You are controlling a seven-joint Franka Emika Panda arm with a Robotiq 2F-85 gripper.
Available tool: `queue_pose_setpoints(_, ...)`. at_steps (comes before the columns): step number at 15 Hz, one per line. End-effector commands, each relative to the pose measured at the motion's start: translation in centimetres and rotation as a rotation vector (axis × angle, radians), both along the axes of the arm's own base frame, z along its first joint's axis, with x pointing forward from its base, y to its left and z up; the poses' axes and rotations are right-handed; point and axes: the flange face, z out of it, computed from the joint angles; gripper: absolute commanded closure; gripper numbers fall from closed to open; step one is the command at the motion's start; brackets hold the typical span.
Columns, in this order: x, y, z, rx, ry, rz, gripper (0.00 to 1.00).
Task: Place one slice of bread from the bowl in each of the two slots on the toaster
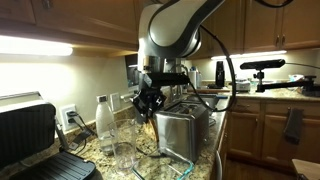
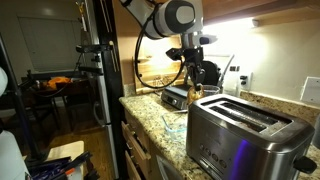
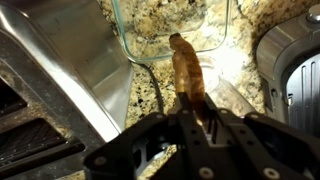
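Observation:
My gripper (image 3: 190,108) is shut on a brown slice of bread (image 3: 186,68) that sticks out edge-on beyond the fingertips. It hangs above the granite counter at the near edge of a clear glass bowl (image 3: 222,40). The silver toaster (image 3: 70,70) lies at the left of the wrist view. In an exterior view the gripper (image 1: 150,103) holds the bread (image 1: 150,116) just beside the toaster (image 1: 185,128), above the glass bowl (image 1: 172,158). In an exterior view the toaster (image 2: 250,130) fills the foreground with its two slots on top, and the gripper (image 2: 195,75) is behind it.
A clear plastic bottle and a drinking glass stand beside the gripper. A black griddle-like appliance (image 1: 30,135) sits at the counter's end. A round grey object (image 3: 292,60) lies at the right of the wrist view. Wall cabinets hang overhead.

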Motion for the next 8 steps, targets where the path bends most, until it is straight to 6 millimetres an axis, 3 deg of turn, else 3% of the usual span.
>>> queue_pose_setpoints(1,-2.4,-1.3,2.5,-0.036,-0.074,-0.131,0.93)
queue_pose_setpoints(8,-3.1,-3.9,5.4,-0.09,-0.155,-0.348,0.93)
